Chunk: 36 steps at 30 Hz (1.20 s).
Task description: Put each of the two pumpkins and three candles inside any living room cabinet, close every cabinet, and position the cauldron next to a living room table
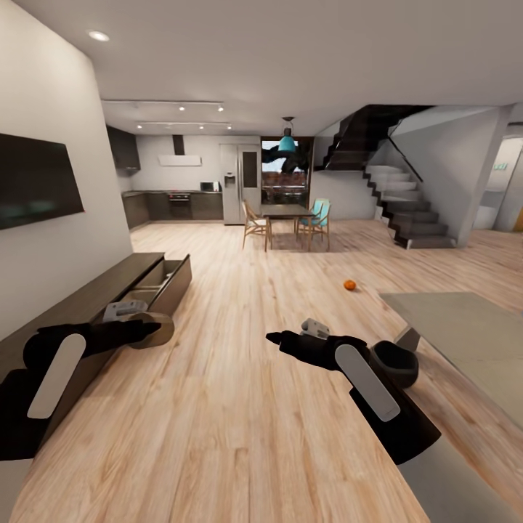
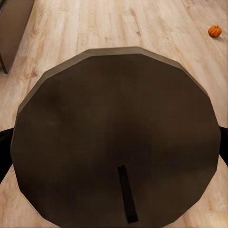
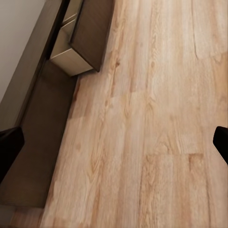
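L arm out toward open cabinet [image 1: 109, 290] drawer w/ candle; R arm out over bare floor.

L gripper [image 1: 149, 328] pinches a candle [image 1: 149, 330], flat grey-brown disc face big in L wrist view [image 2: 114, 137], just beside cabinet's pulled-out drawer. R gripper [image 1: 274, 337] fingers [image 3: 9, 149] spread wide, holding nothing, above floor [image 3: 142, 142] near cabinet. Pumpkin [image 1: 350, 285] on floor well apart from cabinet, near table [image 1: 465, 327]. Dark cauldron [image 1: 396, 363] just beside table corner, partly behind R arm.

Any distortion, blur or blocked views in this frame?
Head view: wide-angle bending at the edges, distant kitchen soft, pumpkin tiny but clear. Left wrist view: a candle held close blocks most of the floor. Right wrist view: floor and open cabinet slightly soft.
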Tool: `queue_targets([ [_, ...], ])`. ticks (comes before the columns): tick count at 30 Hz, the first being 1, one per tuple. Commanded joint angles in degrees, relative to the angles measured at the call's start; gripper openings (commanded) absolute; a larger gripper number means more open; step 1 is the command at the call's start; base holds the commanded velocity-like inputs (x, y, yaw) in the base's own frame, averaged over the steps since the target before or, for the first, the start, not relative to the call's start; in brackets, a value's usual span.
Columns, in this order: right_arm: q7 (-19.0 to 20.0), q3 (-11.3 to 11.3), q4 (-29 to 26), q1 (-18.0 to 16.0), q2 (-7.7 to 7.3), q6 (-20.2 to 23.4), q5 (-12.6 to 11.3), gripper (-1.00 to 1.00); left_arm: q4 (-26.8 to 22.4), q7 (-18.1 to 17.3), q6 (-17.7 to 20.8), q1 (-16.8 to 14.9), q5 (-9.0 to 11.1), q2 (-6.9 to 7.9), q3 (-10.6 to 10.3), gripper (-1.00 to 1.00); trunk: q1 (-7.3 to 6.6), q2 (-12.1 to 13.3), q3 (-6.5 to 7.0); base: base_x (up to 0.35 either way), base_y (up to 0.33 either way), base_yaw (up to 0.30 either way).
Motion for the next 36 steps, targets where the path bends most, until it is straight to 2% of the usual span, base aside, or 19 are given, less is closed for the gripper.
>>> queue_targets([
  [1, -0.6, 0.1, -0.1, -0.1, -0.05, -0.1, -0.6, 1.0, -0.1, 0.6, 0.2, -0.1, 0.7, 0.03, -0.1, -1.0, 0.03, 0.0, -0.06, 0.335, 0.0, -0.007],
  [36, -0.6, 0.0, -0.1, -0.1, -0.05, -0.2, -0.5, 1.0, -0.1, 0.6, 0.2, -0.1, 0.4, 0.03, -0.1, -1.0, 0.03, 0.0, -0.06, 0.335, 0.0, -0.001],
])
